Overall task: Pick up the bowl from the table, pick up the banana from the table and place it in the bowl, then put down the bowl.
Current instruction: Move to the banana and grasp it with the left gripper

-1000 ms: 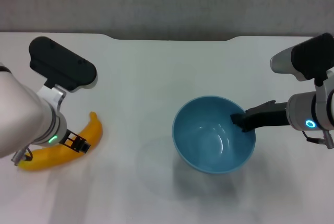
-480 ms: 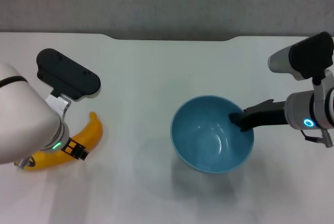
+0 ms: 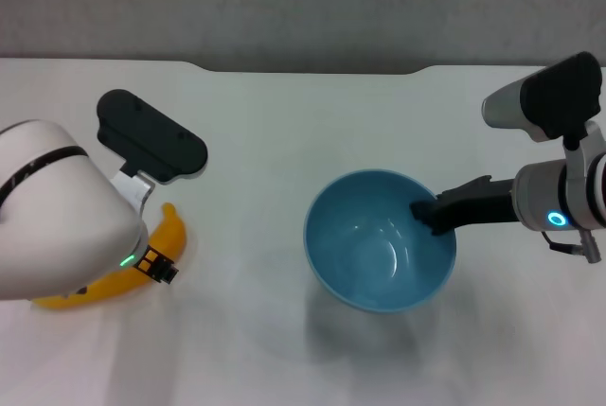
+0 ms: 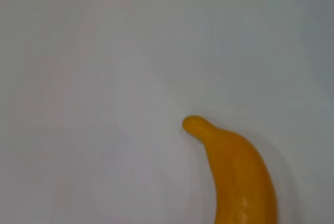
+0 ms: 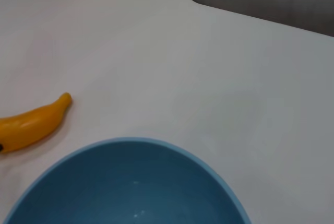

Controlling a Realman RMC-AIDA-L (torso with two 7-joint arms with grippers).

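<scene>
Yellow-orange banana (image 3: 142, 269) under left pincer (image 3: 159, 269); bowl (image 3: 379, 253) in right pincer (image 3: 426, 217).

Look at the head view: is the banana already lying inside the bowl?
No. The banana lies on the table under the left arm, well apart from the empty bowl.

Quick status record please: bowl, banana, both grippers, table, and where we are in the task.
bowl: light blue, empty, held at its right rim and apparently lifted off the table, shadow beneath
banana: yellow-orange, lying on the table at the left, outside the bowl
right gripper: fingers clamped over the bowl's right rim
left gripper: low over the banana's middle; grasp not confirmed
table: white
task stage: bowl picked up; banana not yet placed in the bowl
</scene>
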